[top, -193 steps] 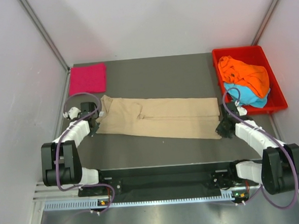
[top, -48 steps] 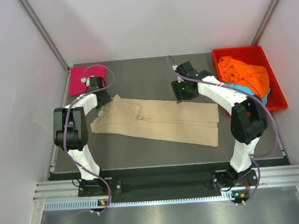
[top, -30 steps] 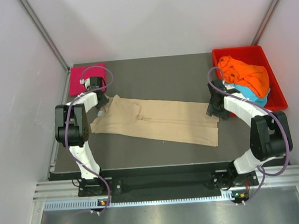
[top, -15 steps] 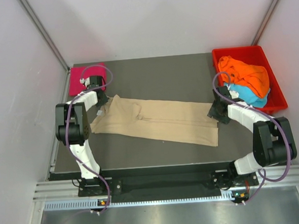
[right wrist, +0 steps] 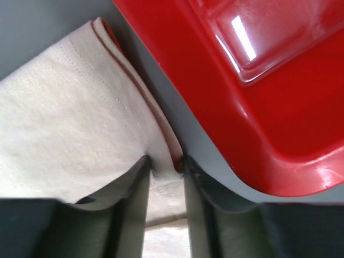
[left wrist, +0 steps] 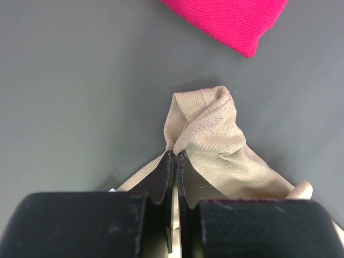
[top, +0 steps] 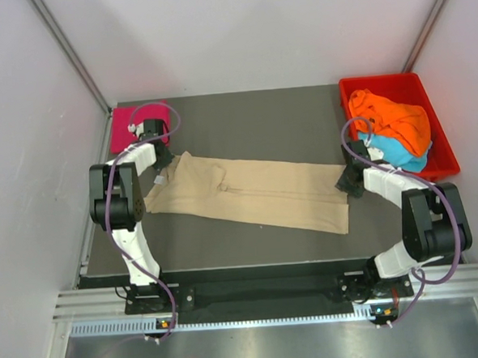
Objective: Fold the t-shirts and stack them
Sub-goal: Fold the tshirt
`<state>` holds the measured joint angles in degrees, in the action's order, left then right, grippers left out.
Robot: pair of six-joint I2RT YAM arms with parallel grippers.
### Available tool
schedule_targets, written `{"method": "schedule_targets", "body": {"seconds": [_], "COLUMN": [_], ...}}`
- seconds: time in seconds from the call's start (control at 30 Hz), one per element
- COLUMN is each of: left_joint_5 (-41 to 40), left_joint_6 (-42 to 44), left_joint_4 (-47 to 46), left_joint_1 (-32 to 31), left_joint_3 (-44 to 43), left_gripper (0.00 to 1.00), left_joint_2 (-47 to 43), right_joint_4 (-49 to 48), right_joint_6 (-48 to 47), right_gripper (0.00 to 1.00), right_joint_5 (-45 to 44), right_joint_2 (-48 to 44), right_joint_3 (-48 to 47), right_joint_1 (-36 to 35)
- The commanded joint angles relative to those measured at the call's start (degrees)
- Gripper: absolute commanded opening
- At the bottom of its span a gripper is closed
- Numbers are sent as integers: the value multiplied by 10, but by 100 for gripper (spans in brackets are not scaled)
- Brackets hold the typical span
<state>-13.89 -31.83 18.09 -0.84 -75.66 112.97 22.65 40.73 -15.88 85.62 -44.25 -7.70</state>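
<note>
Beige t-shirt (top: 256,196) lies flat mid-table (top: 252,121), folded into a long strip. Its long axis runs left to right, with the right end slanting slightly toward the near edge. The narrower bunched end points left and the straight hem end points right.

Edges and room: bare table lies open along both the far and near long sides of the strip. At the left end, the folded magenta t-shirt (top: 134,124) is near the lifted corner, and a band of bare table separates them. At the right end, the hem corner sits just beside the red tray (top: 444,146) wall, with only a narrow strip of table showing. The orange t-shirt (top: 394,121) and light blue t-shirt (top: 396,151) are heaped in the tray.

Left gripper (left wrist: 173,156): jaws pressed together, pinching the far-left corner of the beige cloth.
Right gripper (right wrist: 165,161): jaws part-way apart, astride the far-right hem fold. Whether it has a firm grip cannot be told.

Versus 1.6 s ago: the right arm has moved from the strip's far edge to this corner. The shirt's lie is unchanged.
</note>
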Motion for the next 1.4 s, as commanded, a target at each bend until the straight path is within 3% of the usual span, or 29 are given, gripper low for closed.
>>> {"method": "schedule_targets", "body": {"seconds": [0.0, 0.13, 0.17, 0.33, 0.47, 0.77, 1.07, 1.23, 1.37], "left_joint_5": [-5, 12, 11, 33, 37, 72, 129, 153, 176], "left_joint_6": [-2, -3, -3, -2, -1, 12, 23, -6, -50], "left_joint_4": [2, -7, -4, -30, -36, -79, -111, -153, -198], "left_joint_1": [4, 4, 4, 0, -23, -50, -79, -82, -84], "left_joint_3": [-12, -8, -9, 2, -9, -51, -165, -203, -271], "left_gripper": [0, 0, 0, 0, 0, 0, 0, 0, 0], "left_joint_2": [15, 19, 22, 14, 24, 59, 144, 184, 252], "right_joint_4": [-10, -1, 5, 27, 93, 124, 177, 215, 165], "right_joint_6": [22, 30, 31, 40, 53, 105, 80, 59, 43], "right_gripper": [30, 3, 0, 0, 0, 0, 45, 55, 64], "right_joint_5": [1, -5, -9, -22, -106, -94, -58, -19, 36], "right_joint_2": [6, 2, 1, -21, -66, -143, -196, -210, -227], "right_joint_3": [11, 24, 27, 55, 54, 107, 28, -103, -152], "right_joint_1": [4, 6, 6, 7, 7, 8, 8, 8, 4]}}
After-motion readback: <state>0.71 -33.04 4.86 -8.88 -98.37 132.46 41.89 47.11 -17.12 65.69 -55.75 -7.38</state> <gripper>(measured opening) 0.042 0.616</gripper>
